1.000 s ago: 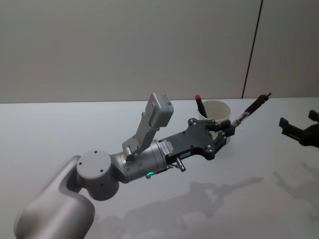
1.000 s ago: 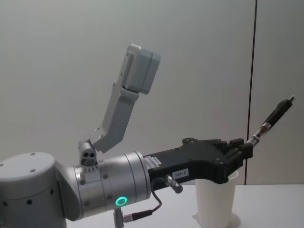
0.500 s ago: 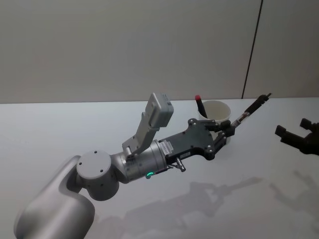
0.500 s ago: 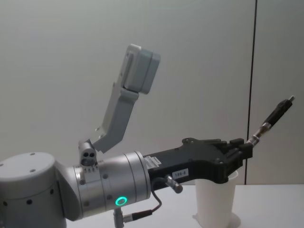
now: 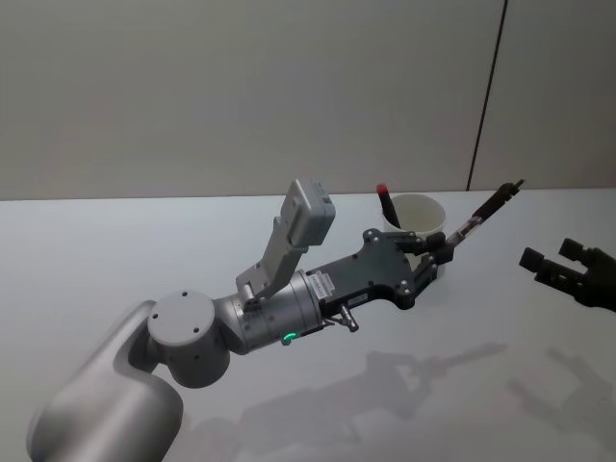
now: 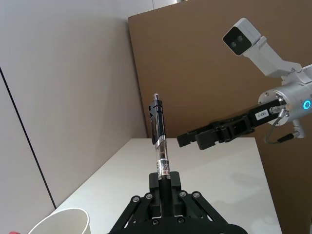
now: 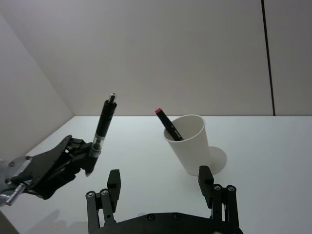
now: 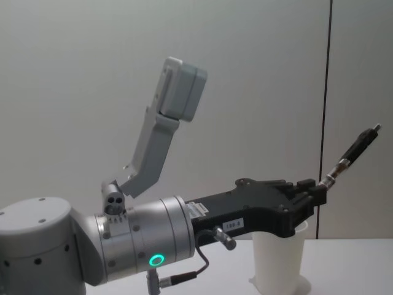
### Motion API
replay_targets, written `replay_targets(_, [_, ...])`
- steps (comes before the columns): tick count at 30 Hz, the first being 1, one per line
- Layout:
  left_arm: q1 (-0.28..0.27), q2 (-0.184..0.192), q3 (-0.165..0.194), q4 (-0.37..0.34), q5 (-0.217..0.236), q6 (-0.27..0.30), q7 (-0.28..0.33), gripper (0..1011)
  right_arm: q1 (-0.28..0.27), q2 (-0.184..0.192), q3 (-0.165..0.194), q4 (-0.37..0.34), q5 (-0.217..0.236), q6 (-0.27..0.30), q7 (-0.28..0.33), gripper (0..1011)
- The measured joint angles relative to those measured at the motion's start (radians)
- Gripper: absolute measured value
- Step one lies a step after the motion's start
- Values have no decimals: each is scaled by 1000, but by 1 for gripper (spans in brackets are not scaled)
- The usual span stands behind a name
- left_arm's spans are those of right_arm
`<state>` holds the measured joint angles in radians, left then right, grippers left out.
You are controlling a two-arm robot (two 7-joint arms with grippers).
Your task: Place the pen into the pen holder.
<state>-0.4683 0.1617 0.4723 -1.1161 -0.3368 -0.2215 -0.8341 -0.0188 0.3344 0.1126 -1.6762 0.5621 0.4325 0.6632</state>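
The pen holder, a white paper cup (image 5: 424,215), stands at the back of the table. A black pen with a red tip (image 5: 388,208) leans inside it, its top sticking out past the rim (image 7: 168,125). My left gripper (image 5: 441,253) hovers just in front of the cup and is shut on a second pen (image 5: 487,211). This one is black with a clear barrel and a clip (image 6: 159,141), and it slants up and right of the cup (image 8: 354,153). My right gripper (image 5: 550,253) hangs open to the right of the cup with nothing between its fingers (image 7: 115,178).
The white table (image 5: 144,241) meets a pale wall at the back. A dark vertical seam (image 5: 486,96) runs down the wall behind the cup. The left arm's wrist camera housing (image 5: 306,217) rises above the forearm.
My right gripper has moved in from the right edge toward the cup and slightly lower in the head view. The left arm and its pen have stayed put.
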Motion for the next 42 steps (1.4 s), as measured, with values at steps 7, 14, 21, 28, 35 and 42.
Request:
replay_targets(7, [0, 0, 0, 0, 0, 0, 0, 137, -6, 1, -1, -21, 57, 38, -1, 1002])
replay_targets(14, [0, 0, 0, 0, 0, 0, 0, 137, -5, -5, -9, -38, 106, 72, -28, 1002])
replay_targets(21, [0, 0, 0, 0, 0, 0, 0, 137, 0, -10, -19, -51, 142, 96, -55, 1002])
replay_targets(28, [0, 0, 0, 0, 0, 0, 0, 137, 4, -15, -31, -66, 174, 110, -81, 1001])
replay_targets(35, [0, 0, 0, 0, 0, 0, 0, 137, 10, -23, -45, -84, 202, 115, -111, 1001])
replay_targets(42, [0, 0, 0, 0, 0, 0, 0, 137, 15, -32, -58, -99, 220, 114, -149, 1002])
